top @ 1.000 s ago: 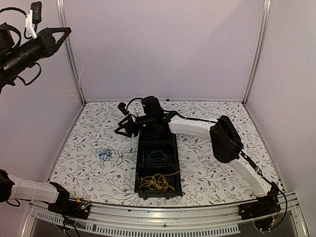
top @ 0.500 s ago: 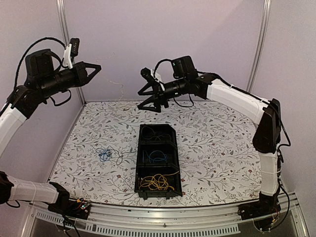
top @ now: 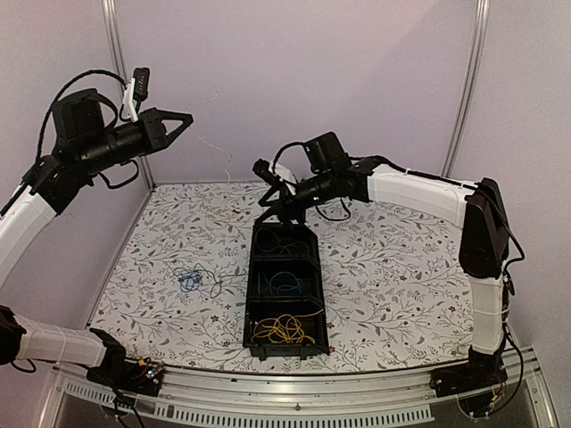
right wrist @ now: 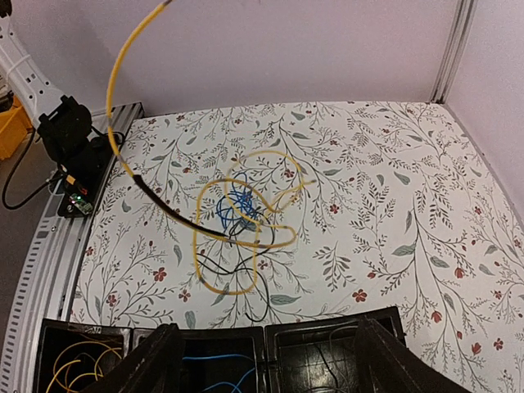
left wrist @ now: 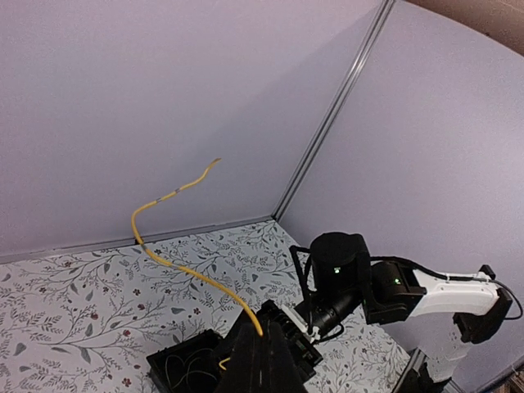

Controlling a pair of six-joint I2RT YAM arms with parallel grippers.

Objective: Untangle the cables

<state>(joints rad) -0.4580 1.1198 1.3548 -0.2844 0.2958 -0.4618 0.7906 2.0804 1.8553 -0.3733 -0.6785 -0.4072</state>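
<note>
The left gripper (top: 187, 119), high left of the black three-compartment tray (top: 285, 350), is pinching a thin yellow cable (left wrist: 176, 266). The right gripper (right wrist: 266, 344) is gaping empty over the tray's far edge. Leftward, blue tangled cables (top: 187, 279) are lying on open tabletop (top: 384, 285).

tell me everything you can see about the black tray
The black tray is a long, narrow, plastic-looking box with three open compartments in a row. It sits flat on the floral table, lengthwise away from the arms. Yellow cables occupy the near compartment, blue cables the middle, dark cables the far one. The right gripper hangs open above its far end.
</note>
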